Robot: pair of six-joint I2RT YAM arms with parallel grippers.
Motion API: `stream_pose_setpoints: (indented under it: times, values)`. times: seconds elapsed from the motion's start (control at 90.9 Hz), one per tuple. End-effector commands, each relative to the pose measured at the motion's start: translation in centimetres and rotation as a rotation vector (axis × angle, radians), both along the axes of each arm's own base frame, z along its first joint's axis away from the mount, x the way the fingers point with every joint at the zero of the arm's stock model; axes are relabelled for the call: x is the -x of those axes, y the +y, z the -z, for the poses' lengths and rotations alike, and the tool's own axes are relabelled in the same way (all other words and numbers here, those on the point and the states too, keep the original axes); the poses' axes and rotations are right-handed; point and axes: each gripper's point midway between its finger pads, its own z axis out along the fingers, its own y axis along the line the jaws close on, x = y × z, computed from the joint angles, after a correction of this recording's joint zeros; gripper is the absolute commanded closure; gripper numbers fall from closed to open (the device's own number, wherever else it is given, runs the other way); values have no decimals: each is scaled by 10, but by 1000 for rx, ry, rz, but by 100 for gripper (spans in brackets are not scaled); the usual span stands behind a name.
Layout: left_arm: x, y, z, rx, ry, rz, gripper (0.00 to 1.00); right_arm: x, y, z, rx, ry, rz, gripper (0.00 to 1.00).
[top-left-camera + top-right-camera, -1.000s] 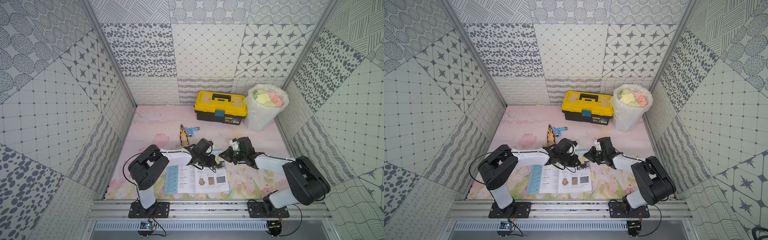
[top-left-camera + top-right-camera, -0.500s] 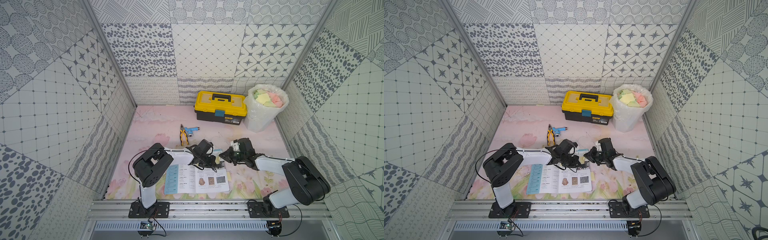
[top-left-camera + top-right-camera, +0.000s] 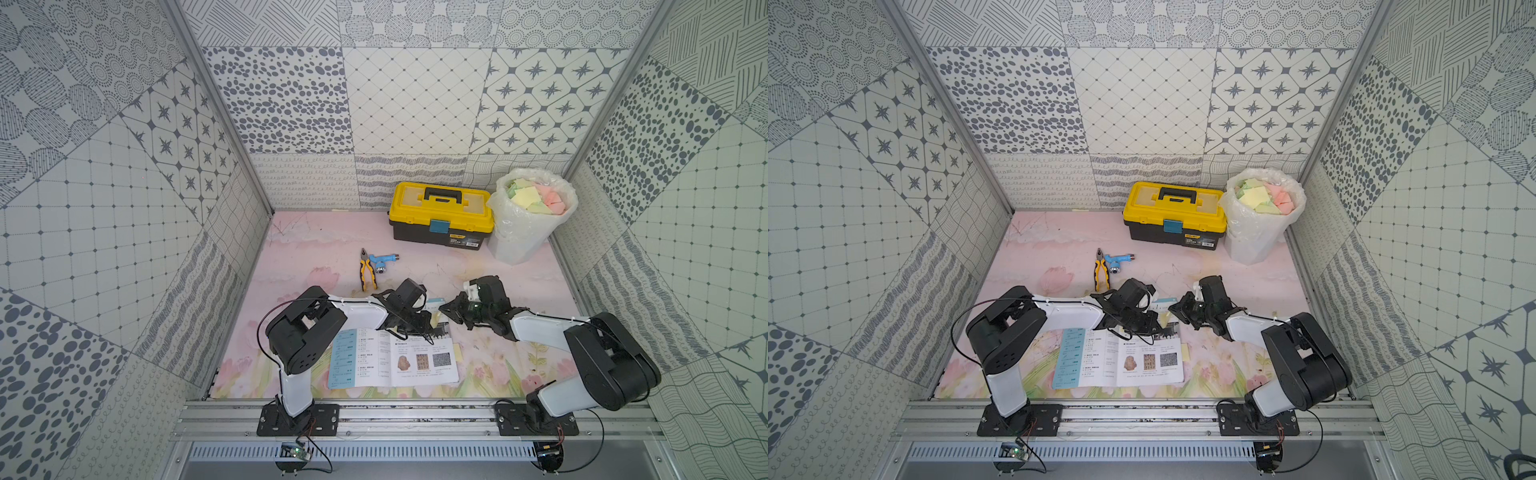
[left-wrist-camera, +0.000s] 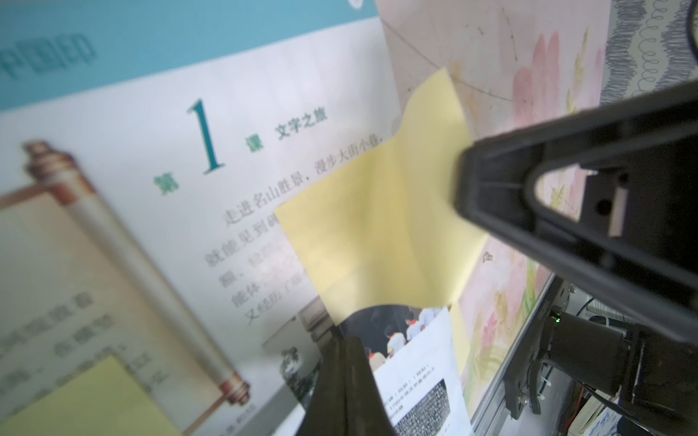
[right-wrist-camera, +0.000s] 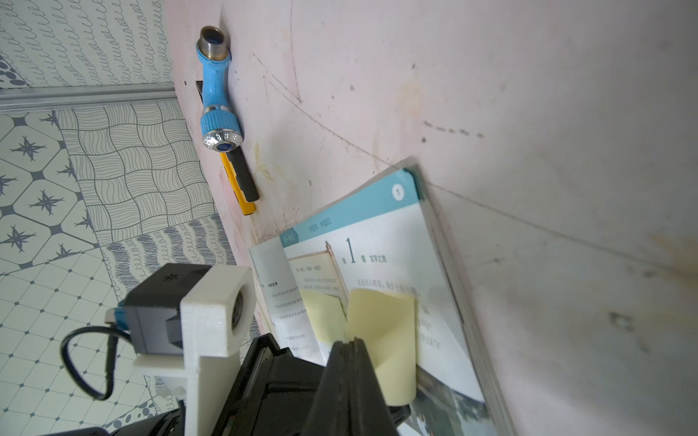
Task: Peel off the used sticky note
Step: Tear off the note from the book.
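We have the right tool (image 5: 349, 342) clamped on the free edge of the yellow sticky note (image 5: 381, 324). The sheet curls up off the page into its tips, while the far strip looks stuck to the open book (image 5: 377, 241). The left tool (image 4: 345, 341) has its tips together, pressed onto the page just beside the note. We judge it pins the book to the worktop (image 5: 528, 113) so the page will not lift with the pull. The note lies between the right tool's tips and just beyond the left tool's.
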Motion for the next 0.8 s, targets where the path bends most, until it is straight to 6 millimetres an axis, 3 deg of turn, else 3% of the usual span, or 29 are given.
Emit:
stream_pose_setpoints:
  times: [0.0,0.231,0.572,0.792]
  values:
    - [1,8,6,-53,-20,7,100,-7,-6,-10,-6,-54,44,100]
    - [1,9,5,-54,-26,9,97,-12,-10,-18,-9,-76,69,100]
    - [1,13,1,-67,-46,0,81,-16,-13,-26,-13,-96,89,100]
    - [0,14,2,-70,-47,-2,82,-21,-20,-38,-13,-132,115,100]
